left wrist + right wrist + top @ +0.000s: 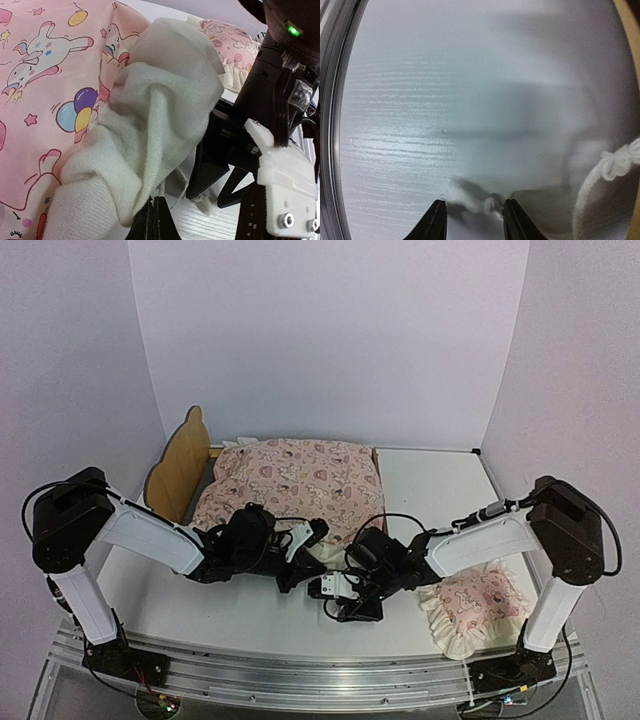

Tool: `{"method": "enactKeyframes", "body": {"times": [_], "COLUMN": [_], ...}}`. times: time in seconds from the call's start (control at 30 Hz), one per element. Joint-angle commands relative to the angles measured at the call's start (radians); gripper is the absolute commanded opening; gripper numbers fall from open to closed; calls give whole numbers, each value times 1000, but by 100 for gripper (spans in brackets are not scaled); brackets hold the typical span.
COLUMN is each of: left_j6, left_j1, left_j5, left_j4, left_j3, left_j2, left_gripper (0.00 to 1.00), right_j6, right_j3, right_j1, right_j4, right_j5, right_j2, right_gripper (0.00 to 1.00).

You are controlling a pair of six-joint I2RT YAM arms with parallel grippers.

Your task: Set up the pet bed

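The pet bed stands at the back left, its plywood bear-ear headboard upright on the left. The pink unicorn-and-balloon-print mattress cushion lies over its base and hides the slats. My left gripper is at the cushion's near edge, shut on its white fabric border, which is bunched and lifted. My right gripper is open just right of it, low over the table, with a small white fabric scrap between its fingertips. Its black fingers show in the left wrist view.
The small pink ruffled pillow lies on the table at the front right and shows in the left wrist view. A white frayed cord lies at the right of the right wrist view. The table's metal rail runs along the front.
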Motion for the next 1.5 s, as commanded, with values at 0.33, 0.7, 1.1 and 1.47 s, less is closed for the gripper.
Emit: {"method": "enactKeyframes", "body": {"times": [0.33,0.7,1.1,1.47], "left_j6": [7,54,259,407], "left_j1": [6,6,-33,-55], "left_j5": [3,110,206,244], "left_j4": [26,120,146,26], "left_j3": [27,13,-9,-1], "left_j2": [15,37,72,-22], "left_gripper": [0,0,5,47], "right_j6": [36,707,1121,1369], "right_j3": [68,-131,-328,-384], "right_j1": [1,1,-44,-48], "right_j4": [-136,82,325,391], "right_j5": [-27,-74,78,185], "right_j2": [21,-294,-457,-443], "right_gripper": [0,0,0,0]}}
